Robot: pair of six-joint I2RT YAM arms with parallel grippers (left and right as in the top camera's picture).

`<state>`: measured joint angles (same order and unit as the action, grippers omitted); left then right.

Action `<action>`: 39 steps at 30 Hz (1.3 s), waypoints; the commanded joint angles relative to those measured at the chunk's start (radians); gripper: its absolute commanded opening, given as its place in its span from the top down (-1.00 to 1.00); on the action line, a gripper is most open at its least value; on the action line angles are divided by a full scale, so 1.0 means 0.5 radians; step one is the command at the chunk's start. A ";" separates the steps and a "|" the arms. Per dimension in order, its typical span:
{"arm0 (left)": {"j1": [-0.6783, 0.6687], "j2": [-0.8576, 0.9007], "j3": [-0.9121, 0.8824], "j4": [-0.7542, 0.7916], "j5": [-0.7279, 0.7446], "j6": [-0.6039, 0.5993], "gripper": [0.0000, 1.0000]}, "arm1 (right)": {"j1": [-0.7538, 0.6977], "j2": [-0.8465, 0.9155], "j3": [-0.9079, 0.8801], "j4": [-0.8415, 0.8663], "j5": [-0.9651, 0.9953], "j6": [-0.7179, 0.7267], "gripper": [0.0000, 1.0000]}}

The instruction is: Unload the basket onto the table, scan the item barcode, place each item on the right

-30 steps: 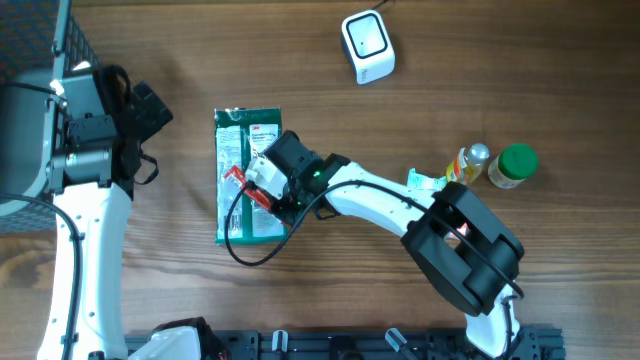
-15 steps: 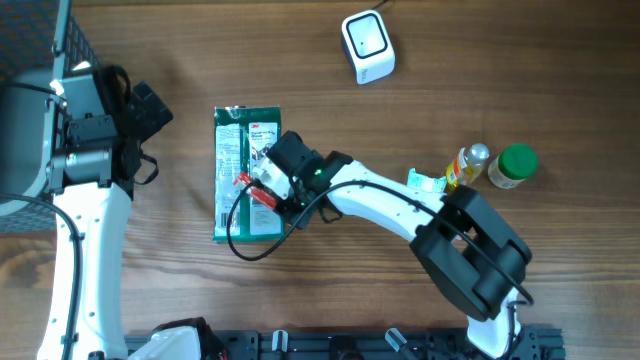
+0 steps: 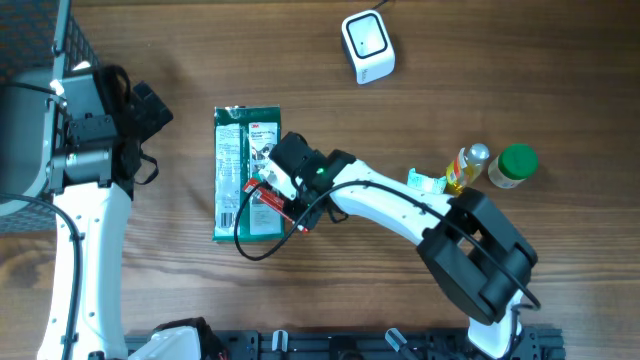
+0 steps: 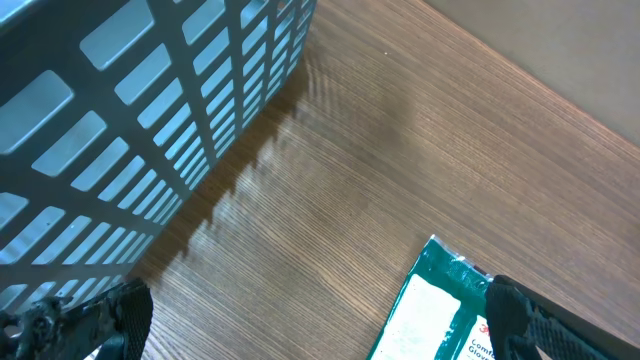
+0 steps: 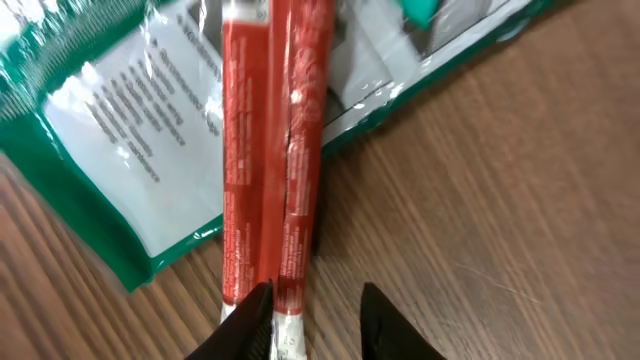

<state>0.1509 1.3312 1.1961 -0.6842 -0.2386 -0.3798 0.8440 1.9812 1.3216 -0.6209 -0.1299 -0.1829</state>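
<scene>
A flat red twin-stick pack (image 5: 270, 150) lies across the right edge of a green glove package (image 5: 100, 130), one end on the wood. My right gripper (image 5: 318, 325) is low over that end. Its jaws stand apart, the left finger over the pack's end, with part of the pack and bare wood in the gap. From above, the right gripper (image 3: 268, 188) sits over the red pack (image 3: 272, 199) on the green package (image 3: 232, 185). The white scanner (image 3: 367, 46) stands at the far edge. My left gripper (image 4: 325, 335) hangs wide open and empty over bare wood near the package's corner (image 4: 430, 310).
A grey slatted basket (image 4: 150, 120) fills the far left, also seen from above as the basket (image 3: 70, 40). A small yellow bottle (image 3: 468, 165) and a green-lidded jar (image 3: 513, 166) stand at the right. A black cable loops below the package.
My right gripper's jaws have parted and drawn slightly right. The red pack, earlier pinched over the package's middle, now lies at its right edge. The left arm is still.
</scene>
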 commanded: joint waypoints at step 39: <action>0.008 -0.002 0.007 0.005 -0.011 0.018 -1.00 | -0.020 0.018 -0.173 -0.009 -0.175 0.581 0.30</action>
<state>0.1509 1.3312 1.1961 -0.6842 -0.2386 -0.3794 0.8349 1.9614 1.2446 -0.6216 -0.2092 0.0940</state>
